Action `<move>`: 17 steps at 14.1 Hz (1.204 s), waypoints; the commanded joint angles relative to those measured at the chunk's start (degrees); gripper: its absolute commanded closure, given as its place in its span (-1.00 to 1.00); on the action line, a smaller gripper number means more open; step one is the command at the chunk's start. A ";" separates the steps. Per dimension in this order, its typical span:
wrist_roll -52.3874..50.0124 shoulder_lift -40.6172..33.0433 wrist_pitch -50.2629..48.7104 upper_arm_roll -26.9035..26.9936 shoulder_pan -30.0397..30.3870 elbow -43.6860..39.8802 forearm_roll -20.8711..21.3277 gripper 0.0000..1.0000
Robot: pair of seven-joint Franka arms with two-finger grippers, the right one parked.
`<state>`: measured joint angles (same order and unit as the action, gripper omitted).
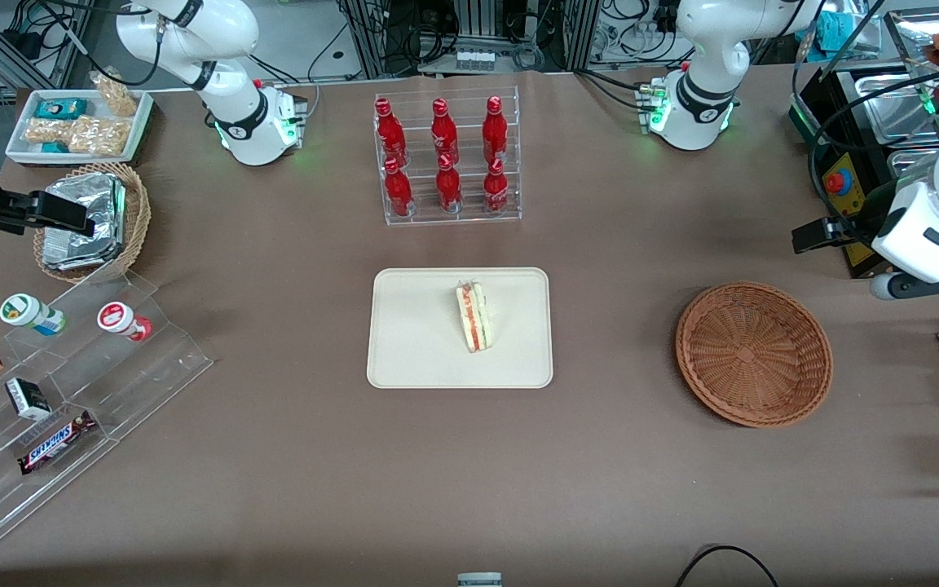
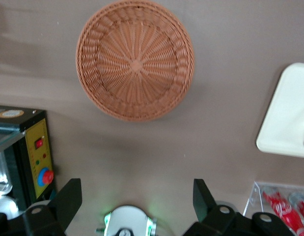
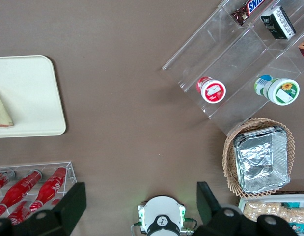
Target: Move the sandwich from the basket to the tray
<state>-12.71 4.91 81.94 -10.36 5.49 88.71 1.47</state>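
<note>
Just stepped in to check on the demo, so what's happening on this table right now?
The sandwich already lies on the cream tray, and the reddish-brown wicker basket it belongs to holds nothing. The left arm's gripper is open and holds nothing, hanging above the bare table beside the basket, toward the working arm's end. The move looks done.
</note>
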 commanded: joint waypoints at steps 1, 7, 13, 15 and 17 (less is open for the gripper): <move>0.49 -6.76 4.72 -0.45 1.19 8.76 -1.03 -1.00; -0.48 -3.76 1.84 -0.54 0.84 3.57 -0.42 -1.00; -0.57 -4.29 -0.99 -0.54 1.02 3.75 -0.77 -1.00; -0.57 -4.64 -0.91 -0.45 1.37 3.83 -0.94 -1.00; -0.48 -4.99 -0.90 -0.37 1.72 3.92 -0.95 -1.00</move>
<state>-12.87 0.88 82.11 -10.36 6.09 92.94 0.89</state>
